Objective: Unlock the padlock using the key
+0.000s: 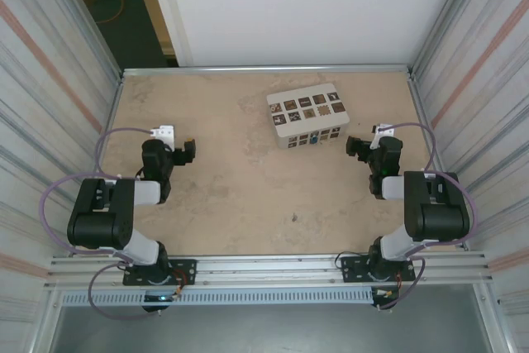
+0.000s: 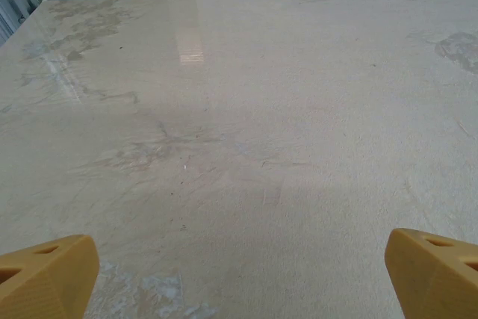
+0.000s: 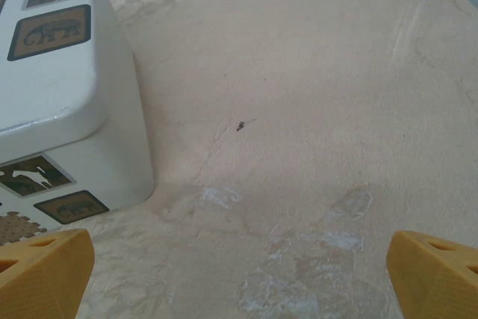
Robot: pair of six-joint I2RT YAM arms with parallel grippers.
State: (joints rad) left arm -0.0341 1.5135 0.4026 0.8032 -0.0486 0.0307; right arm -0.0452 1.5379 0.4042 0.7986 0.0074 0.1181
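1. With both arms folded low at the near edge, the left gripper (image 1: 188, 152) sits over the left part of the beige stone-look tabletop (image 1: 240, 196) and points right, toward the middle.
2. In the left wrist view, its two yellow plastic fingertips (image 2: 48, 274) sit in opposite lower corners. They are spread wide, with only bare tabletop between them.
3. A small dark speck (image 1: 295, 218) lies on the tabletop near centre, closer to the arm bases. It is too small to identify.
4. A white rectangular box with dark patterned squares (image 1: 307, 115) stands right of centre toward the far edge, turned slightly askew.
5. The tiny blue block-shaped padlock (image 1: 315, 141) shows as a blue dot low on the box's near side. Its detail, and whether it hangs on the box or rests on the table, cannot be made out.
6. The right gripper (image 1: 354, 147) points left, just beside the box's near right corner and apart from it.
7. In the right wrist view, the right gripper's yellow tips are also spread wide and hold nothing. The box (image 3: 60, 110) is at the left of that view, its lower corner near the left-hand tip.
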